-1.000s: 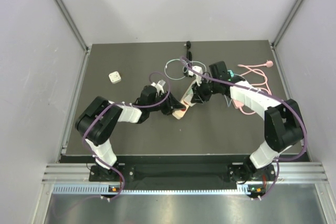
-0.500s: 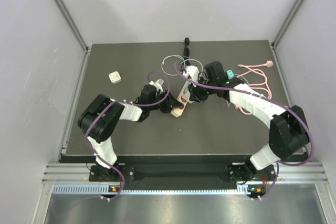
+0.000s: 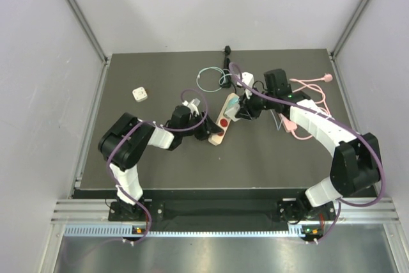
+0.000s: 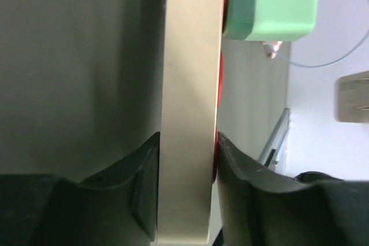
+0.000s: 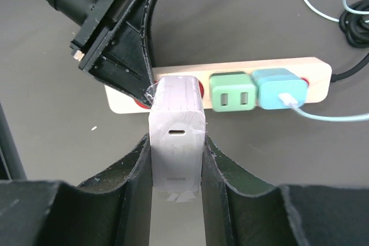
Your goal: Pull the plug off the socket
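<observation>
A cream power strip, the socket [image 3: 227, 114] [image 5: 230, 72], lies mid-table with a green adapter [image 5: 232, 91] and a blue adapter [image 5: 279, 89] plugged in. My left gripper [image 3: 209, 131] [image 4: 187, 139] is opening around the strip's near end [image 4: 193, 84]. My right gripper [image 3: 240, 109] [image 5: 176, 142] is shut on a white charger, the plug [image 5: 177, 136], gripping its two sides. In the top view a round red socket face [image 3: 223, 123] shows uncovered beside the green adapter, so the plug is off the strip.
A small white cube [image 3: 140, 94] sits at the left. A pale blue cable [image 3: 206, 78] loops behind the strip, a black cord [image 3: 227, 59] runs to the far edge, and a pink cable [image 3: 312, 93] lies at the right under the right arm.
The right gripper has risen with the white plug, baring the red socket. The strip, still between the left gripper's fingers, has swung and settled flat.
</observation>
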Available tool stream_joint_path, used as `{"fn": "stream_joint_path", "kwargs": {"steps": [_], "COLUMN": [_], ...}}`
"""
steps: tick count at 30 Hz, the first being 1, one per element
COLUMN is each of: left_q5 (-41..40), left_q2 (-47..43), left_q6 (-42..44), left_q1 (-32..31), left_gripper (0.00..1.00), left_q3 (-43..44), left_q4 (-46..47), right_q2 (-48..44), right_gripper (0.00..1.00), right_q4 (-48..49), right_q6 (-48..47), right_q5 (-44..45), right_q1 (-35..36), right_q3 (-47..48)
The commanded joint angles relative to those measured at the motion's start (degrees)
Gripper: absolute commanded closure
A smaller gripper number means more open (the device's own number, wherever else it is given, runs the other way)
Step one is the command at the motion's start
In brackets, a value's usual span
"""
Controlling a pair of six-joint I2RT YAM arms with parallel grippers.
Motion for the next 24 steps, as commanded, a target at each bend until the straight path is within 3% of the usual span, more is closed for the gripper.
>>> {"fn": "stream_joint_path", "kwargs": {"steps": [1, 5, 13, 24], "left_q5": [-1.73, -3.83, -12.53, -22.47], "left_q2": [-1.55, -3.92, -8.67, -26.07], "left_q6": [1.09, 3.55, 9.97, 26.31], "left_q1": [0.51, 0.60, 0.69, 0.51], "left_gripper": [0.47, 0.38, 0.35, 0.30], "left_q3": [-2.08, -2.17, -1.21, -2.43], "left_q4": [-5.34, -9.46, -20.44, -29.16], "right_q2": [-2.20, -2.11, -1.93, -1.23], "right_gripper": [1.00, 1.00, 1.00, 1.00], "right_q4": [3.23, 3.32, 3.50, 3.85], "right_q6": [0.66, 0.92, 0.83, -0.05], "right_q5": [-5.27, -5.80, -6.15, -13.00], "right_q1": [-1.45, -1.62, -1.88, -1.89], "right_q3": [1.06, 0.88, 0.79, -0.26]}}
